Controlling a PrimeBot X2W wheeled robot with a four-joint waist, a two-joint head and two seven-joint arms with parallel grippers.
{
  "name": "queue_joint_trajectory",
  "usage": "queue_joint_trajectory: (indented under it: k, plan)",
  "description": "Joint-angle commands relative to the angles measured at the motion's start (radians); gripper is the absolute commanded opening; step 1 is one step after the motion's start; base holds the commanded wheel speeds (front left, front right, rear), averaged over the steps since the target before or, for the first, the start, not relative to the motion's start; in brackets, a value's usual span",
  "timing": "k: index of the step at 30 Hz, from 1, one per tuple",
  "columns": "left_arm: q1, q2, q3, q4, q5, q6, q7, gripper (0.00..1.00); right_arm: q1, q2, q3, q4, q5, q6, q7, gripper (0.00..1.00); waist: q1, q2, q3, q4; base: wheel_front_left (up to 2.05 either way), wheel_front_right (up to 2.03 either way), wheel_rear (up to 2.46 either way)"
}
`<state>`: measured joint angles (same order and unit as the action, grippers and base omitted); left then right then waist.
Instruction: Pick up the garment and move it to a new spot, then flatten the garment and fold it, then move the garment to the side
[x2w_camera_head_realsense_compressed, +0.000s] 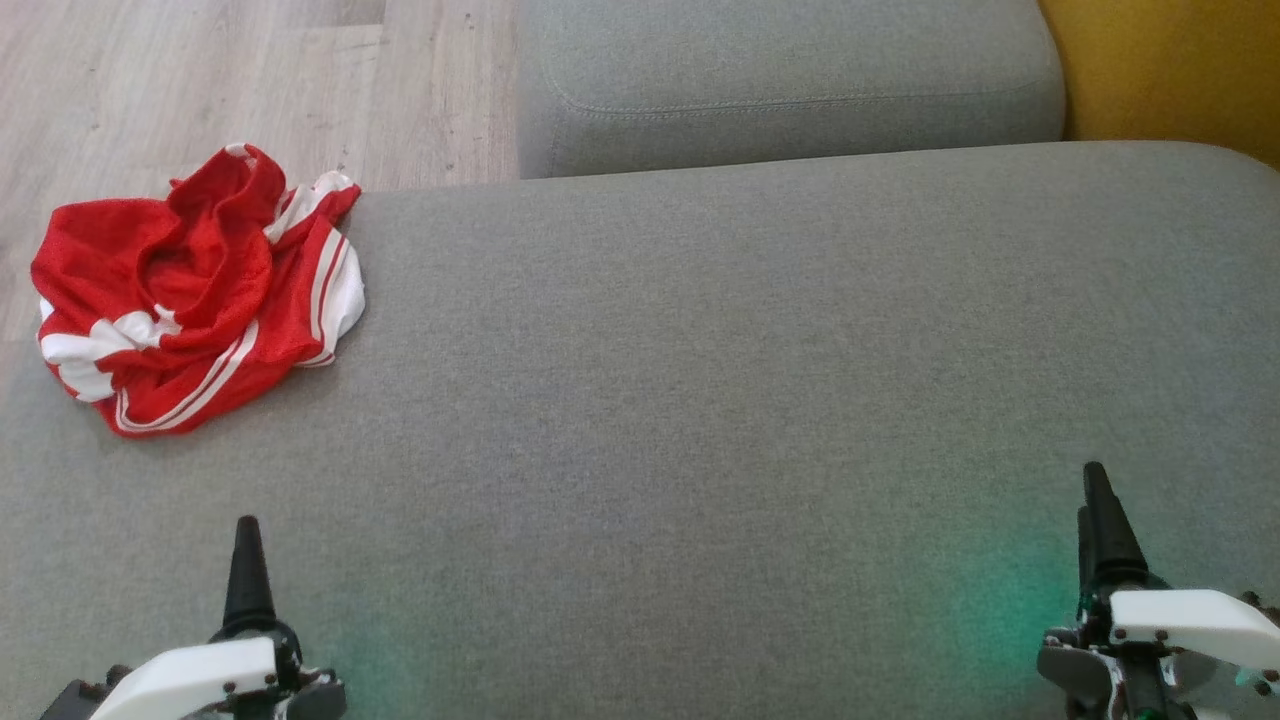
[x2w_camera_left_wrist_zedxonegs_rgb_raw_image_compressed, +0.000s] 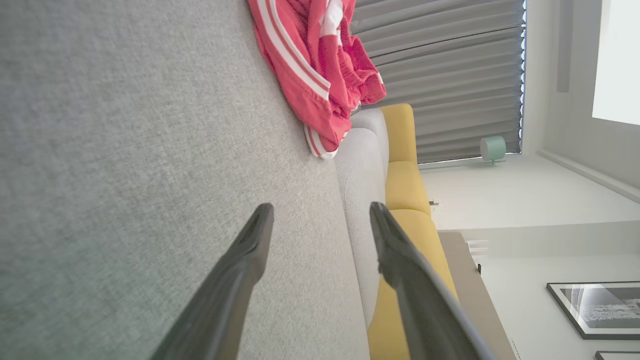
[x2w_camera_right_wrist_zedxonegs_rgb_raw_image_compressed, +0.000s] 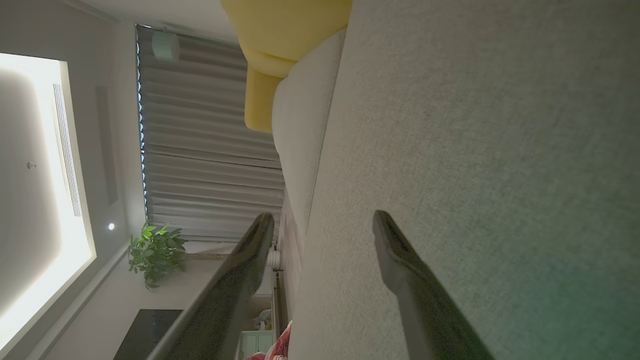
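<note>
The red garment (x2w_camera_head_realsense_compressed: 195, 290), striped and patched with white, lies crumpled in a heap on the grey sofa seat (x2w_camera_head_realsense_compressed: 700, 400). It is ahead of the left fingers (x2w_camera_head_realsense_compressed: 247, 570) and a little to their left, well apart from them, at the seat's far left corner where the wooden floor (x2w_camera_head_realsense_compressed: 200, 70) begins. From the right fingers (x2w_camera_head_realsense_compressed: 1105, 530) it is far off, up and across the whole seat to their left.

Both pairs of fingers hover low over the near edge of the seat, pointing forward, with bare grey fabric between them. In the left wrist view the left fingers (x2w_camera_left_wrist_zedxonegs_rgb_raw_image_compressed: 245, 260) stand spread wide with nothing between them, and the garment (x2w_camera_left_wrist_zedxonegs_rgb_raw_image_compressed: 315, 65) shows beyond their tips, its striped edge draped on the cushion. In the right wrist view the right fingers (x2w_camera_right_wrist_zedxonegs_rgb_raw_image_compressed: 400, 260) are likewise spread and empty, close above the seat. A green glow falls on the fabric beside each pair.

Beyond the fingers sits a grey back cushion (x2w_camera_head_realsense_compressed: 780, 80), and a yellow cushion (x2w_camera_head_realsense_compressed: 1170, 70) lies ahead of the right fingers. Grey curtains (x2w_camera_left_wrist_zedxonegs_rgb_raw_image_compressed: 450, 75) and a potted plant (x2w_camera_right_wrist_zedxonegs_rgb_raw_image_compressed: 155, 252) stand behind the sofa
</note>
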<state>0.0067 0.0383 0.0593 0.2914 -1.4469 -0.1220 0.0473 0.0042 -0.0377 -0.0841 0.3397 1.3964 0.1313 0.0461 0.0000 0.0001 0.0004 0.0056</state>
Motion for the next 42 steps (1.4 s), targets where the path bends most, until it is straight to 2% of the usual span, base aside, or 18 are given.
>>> queue_joint_trajectory:
  k: [1,6,22,36,42]
  plan:
    - [-0.029,0.006,0.0,-0.043,0.031,0.004,-0.011,1.0,-0.049,-0.006,0.012,-0.038,-0.034,0.0,-0.012,1.0,0.0,-0.0001,-0.001,0.001,0.0,0.0,0.0]
    - [-0.024,0.006,-0.01,-0.056,0.108,0.015,-0.026,1.0,-0.05,-0.006,0.027,-0.047,-0.099,0.0,-0.027,1.0,0.0,-0.0001,-0.002,0.003,0.0,0.0,0.0]
    - [-0.014,0.007,-0.051,-0.091,0.345,0.092,-0.074,1.0,-0.051,-0.007,0.081,-0.084,-0.329,0.0,-0.074,1.0,0.0,-0.0001,-0.002,0.007,0.0,0.0,0.0]
    - [-0.008,0.008,-0.086,-0.119,0.556,0.117,-0.115,1.0,-0.057,-0.008,0.129,-0.098,-0.531,0.0,-0.115,1.0,0.0,-0.0001,-0.001,0.014,0.0,0.0,0.0]
    - [-0.003,0.008,-0.094,-0.136,0.634,0.144,-0.133,1.0,-0.057,-0.008,0.142,-0.105,-0.615,0.0,-0.133,1.0,0.0,-0.0001,-0.003,0.017,0.0,0.0,0.0]
